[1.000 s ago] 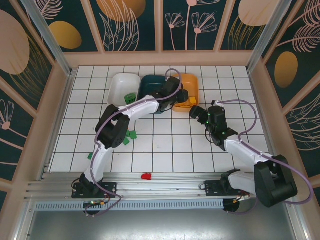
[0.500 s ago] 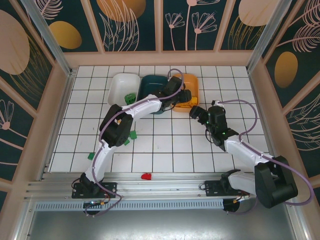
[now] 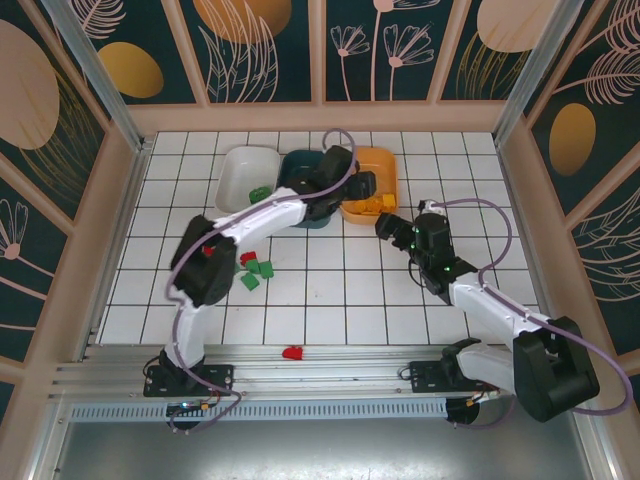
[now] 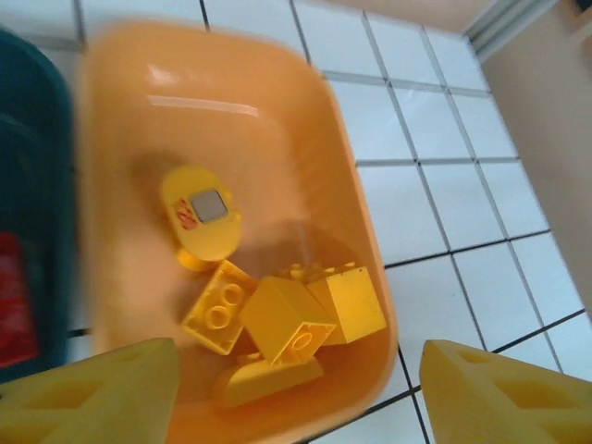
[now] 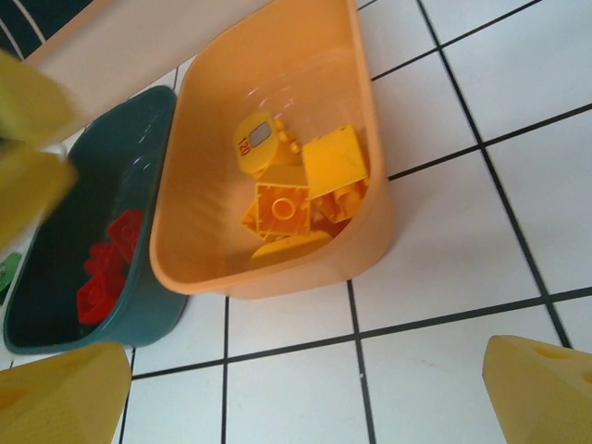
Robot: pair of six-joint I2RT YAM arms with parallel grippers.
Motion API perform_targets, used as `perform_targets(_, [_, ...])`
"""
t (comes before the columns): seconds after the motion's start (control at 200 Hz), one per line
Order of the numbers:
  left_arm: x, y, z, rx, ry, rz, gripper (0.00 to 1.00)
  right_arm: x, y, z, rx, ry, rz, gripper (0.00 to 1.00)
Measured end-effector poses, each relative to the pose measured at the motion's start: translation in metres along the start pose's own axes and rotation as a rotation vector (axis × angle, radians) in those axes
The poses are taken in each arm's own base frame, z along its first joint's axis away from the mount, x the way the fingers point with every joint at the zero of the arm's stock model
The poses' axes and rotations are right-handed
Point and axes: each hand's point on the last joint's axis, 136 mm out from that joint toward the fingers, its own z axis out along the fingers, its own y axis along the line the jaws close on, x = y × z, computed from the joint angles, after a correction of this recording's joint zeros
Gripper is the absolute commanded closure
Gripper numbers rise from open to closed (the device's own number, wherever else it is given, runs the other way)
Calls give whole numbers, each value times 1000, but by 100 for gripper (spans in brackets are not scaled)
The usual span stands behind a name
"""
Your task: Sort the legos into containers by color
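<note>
**Both tools released at the orange tray**

Hangs the left tool (image 4: 291, 370) above the orange tray (image 4: 370, 268), yellow fingers (image 4: 92, 393) spread wide with nothing between them. Looks down on yellow bricks (image 4: 305, 314) bunched at the tray's near end. Among them, one rounded piece (image 4: 199, 231) bearing a grey square sticker, then several square blocks touching one another, two with studs showing.

Sets the right tool (image 5: 305, 379) just near of that same tray, over bare white tile of the bench (image 3: 400, 310). Likewise released, gripping nothing.

Three trays side by side along the far part of the bench: white tray (image 3: 235, 170) on the left, dark teal tray (image 5: 111, 328) in the middle, orange on the right. In the teal one, red bricks (image 5: 106, 264). In the white one, a green brick (image 3: 260, 192) by its right wall.

Loose on the bench, well apart from the trays: green bricks (image 3: 249, 282) and a red brick (image 3: 247, 258) close together, just right of the left arm (image 3: 205, 265) at its elbow. Farther off, a single red piece (image 3: 292, 352) at the bench's near edge.
</note>
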Motion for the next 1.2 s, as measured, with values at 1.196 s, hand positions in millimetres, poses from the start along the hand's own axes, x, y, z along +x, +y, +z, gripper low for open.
perform_targets(1.196, [112, 295, -129, -673, 173, -103, 30, 24, 40, 0, -79, 56, -113, 6])
